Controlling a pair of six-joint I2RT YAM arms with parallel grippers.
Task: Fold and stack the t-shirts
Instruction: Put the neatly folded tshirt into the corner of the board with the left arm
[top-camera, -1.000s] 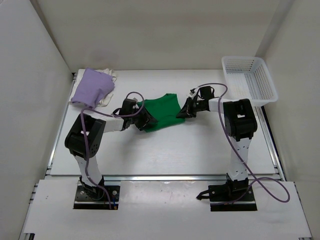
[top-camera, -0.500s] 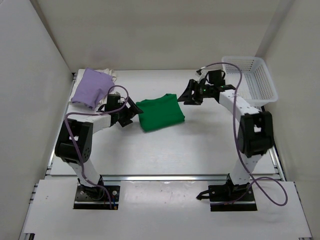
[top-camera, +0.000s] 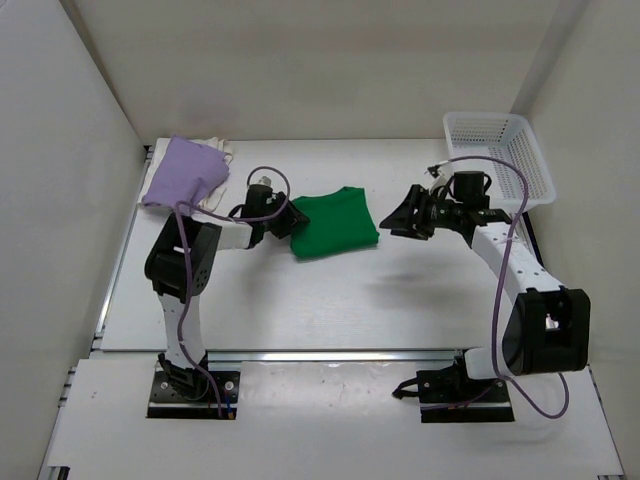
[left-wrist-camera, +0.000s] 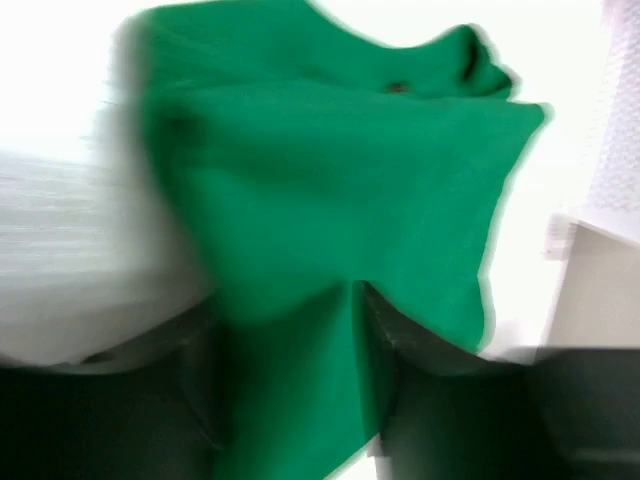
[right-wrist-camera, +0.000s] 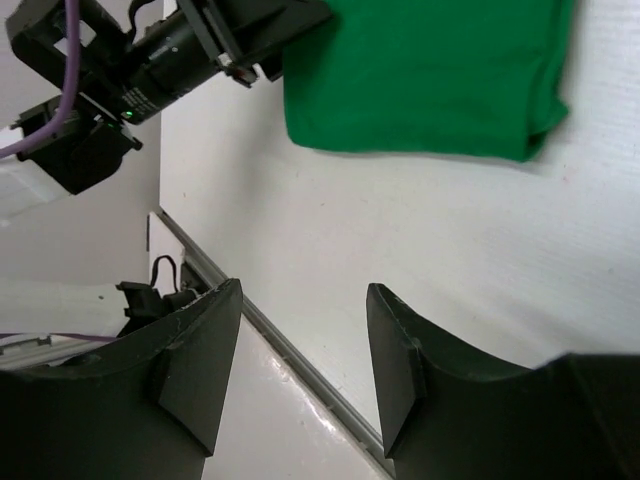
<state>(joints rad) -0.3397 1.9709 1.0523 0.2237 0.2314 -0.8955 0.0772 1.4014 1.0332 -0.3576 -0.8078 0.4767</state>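
The bright green t-shirt (top-camera: 335, 222) lies folded flat near the middle of the table. My left gripper (top-camera: 288, 220) is at its left edge; in the blurred left wrist view the green cloth (left-wrist-camera: 330, 180) runs down between the spread fingers of that gripper (left-wrist-camera: 290, 330). My right gripper (top-camera: 398, 222) hovers open just right of the shirt with nothing between its fingers (right-wrist-camera: 305, 300), the green t-shirt (right-wrist-camera: 430, 70) ahead of it. The lavender-purple t-shirt (top-camera: 183, 175) rests folded on the cream-white one (top-camera: 218, 150) at the far left corner.
A white lattice basket (top-camera: 500, 155) stands at the far right corner. The left arm's wrist and purple cable (right-wrist-camera: 150, 70) show in the right wrist view. The table's metal front rail (top-camera: 330, 355) runs along the near edge.
The right gripper let go of the green shirt. The left one drew back, then returned to its left edge, nudging it right. The right arm swung out to the right.
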